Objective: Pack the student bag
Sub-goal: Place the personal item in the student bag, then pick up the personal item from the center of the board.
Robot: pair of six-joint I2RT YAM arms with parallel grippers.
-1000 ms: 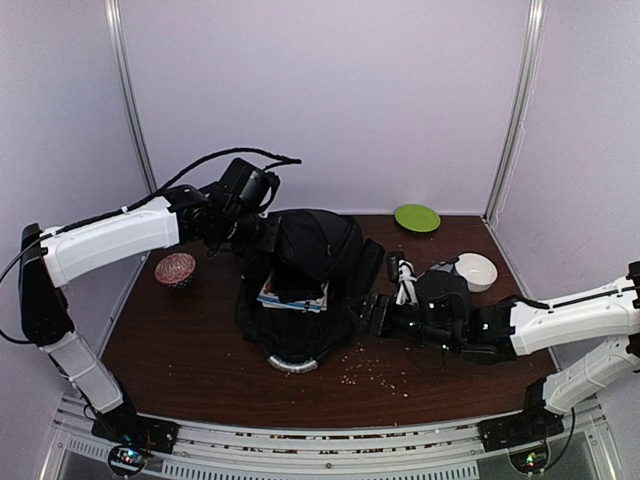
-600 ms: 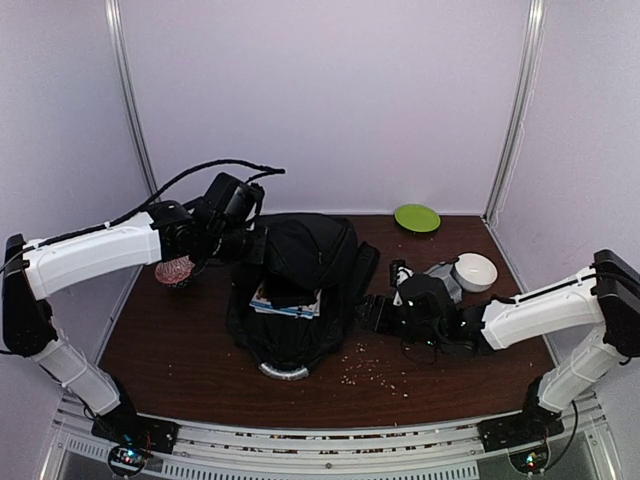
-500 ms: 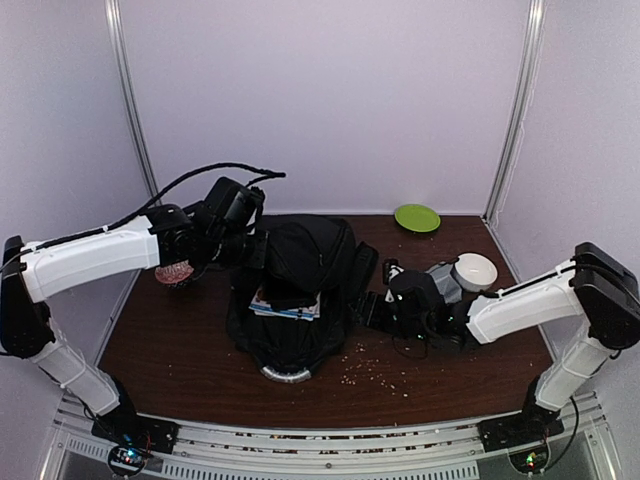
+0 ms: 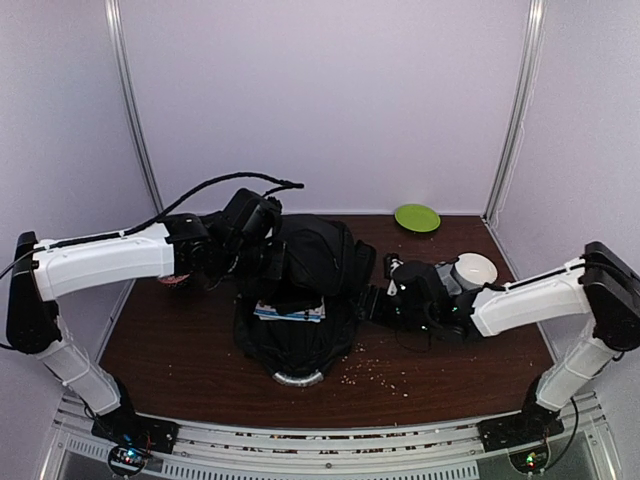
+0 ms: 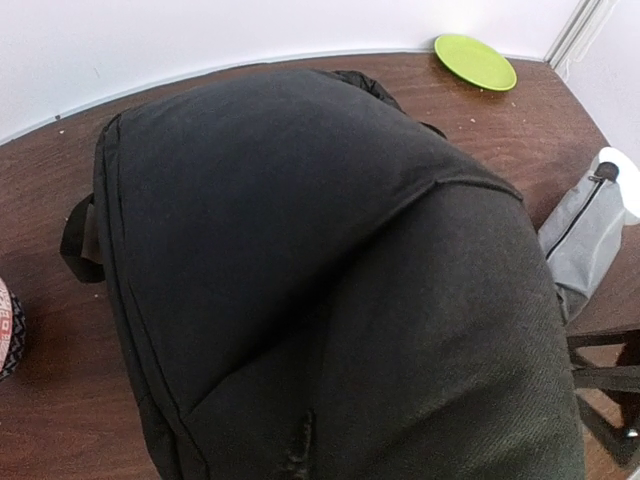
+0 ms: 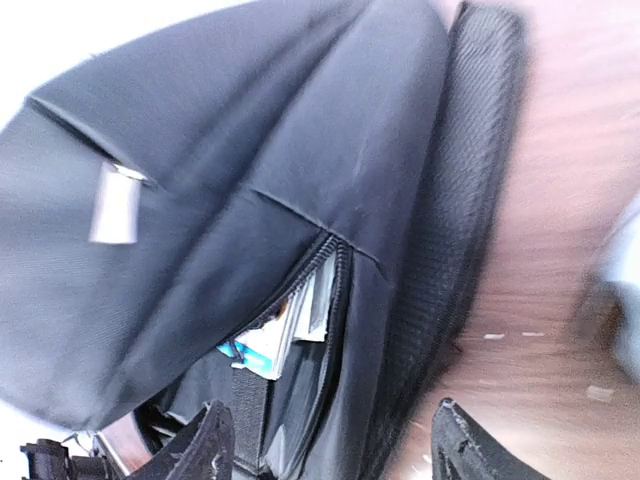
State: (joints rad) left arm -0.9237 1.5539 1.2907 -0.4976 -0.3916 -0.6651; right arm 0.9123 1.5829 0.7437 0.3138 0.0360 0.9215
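The student bag (image 4: 305,265) lies in the middle of the table, its front flap raised and its zip open. White and blue books (image 4: 290,311) show in the opening. My left gripper (image 4: 271,257) is shut on the bag's fabric at its top left. In the left wrist view the bag (image 5: 300,250) fills the picture and hides the fingers. My right gripper (image 4: 375,305) is open beside the bag's right side. In the right wrist view its fingertips (image 6: 213,443) stand wide apart before the open zip, the books (image 6: 272,338) and the padded back (image 6: 455,200).
A green plate (image 4: 417,217) sits at the back right. A white bowl (image 4: 477,269) and a grey pouch (image 5: 585,235) lie behind my right arm. A patterned bowl (image 5: 5,330) is left of the bag. Crumbs (image 4: 375,372) are scattered in front of the bag.
My right arm has drawn in and lowered its gripper beside the bag's right side. My left arm shifted left, then back right, and the bag moved a little with it.
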